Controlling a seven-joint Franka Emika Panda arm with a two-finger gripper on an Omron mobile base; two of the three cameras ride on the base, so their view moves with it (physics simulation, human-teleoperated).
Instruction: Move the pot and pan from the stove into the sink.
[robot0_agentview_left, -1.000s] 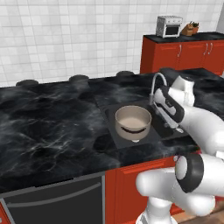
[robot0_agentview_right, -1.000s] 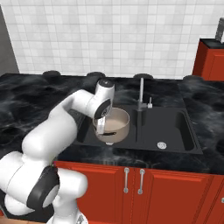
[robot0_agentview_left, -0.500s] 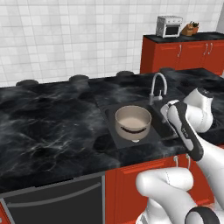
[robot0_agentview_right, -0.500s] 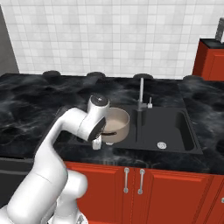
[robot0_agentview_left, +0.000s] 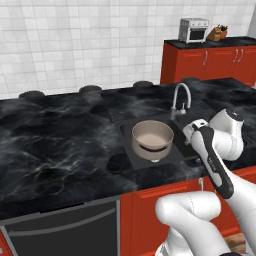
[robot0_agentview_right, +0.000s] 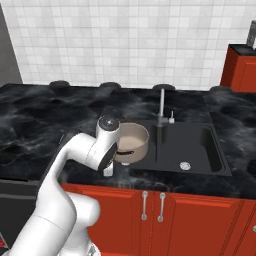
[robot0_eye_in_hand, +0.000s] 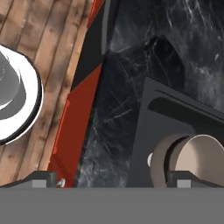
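The beige-grey pot (robot0_agentview_left: 152, 139) stands upright in the left basin of the black sink (robot0_agentview_left: 196, 116), left of the curved silver faucet (robot0_agentview_left: 180, 100). From the other side, the pot (robot0_agentview_right: 131, 142) is partly behind my arm, and the sink (robot0_agentview_right: 192, 145) has its right basin bare. My gripper (robot0_agentview_left: 192, 133) hangs open over the sink's front rim, right of the pot and apart from it. In the hand view the gripper (robot0_eye_in_hand: 113, 181) has its fingertips (robot0_eye_in_hand: 43, 179) spread wide with nothing between them, and the pot (robot0_eye_in_hand: 199, 159) is at lower right. The pan and stove are out of view.
Black marbled counter (robot0_agentview_left: 60, 145) stretches left of the sink. Red cabinet doors (robot0_agentview_right: 160, 215) run under it, with a dark appliance front (robot0_agentview_left: 65, 232) at lower left. A toaster oven (robot0_agentview_left: 194, 29) stands on the far red cabinets. Wooden floor (robot0_eye_in_hand: 48, 48) lies below the counter edge.
My arm has drawn back from above the pot toward the counter's front edge and swung low. The pot has stayed in the left basin.
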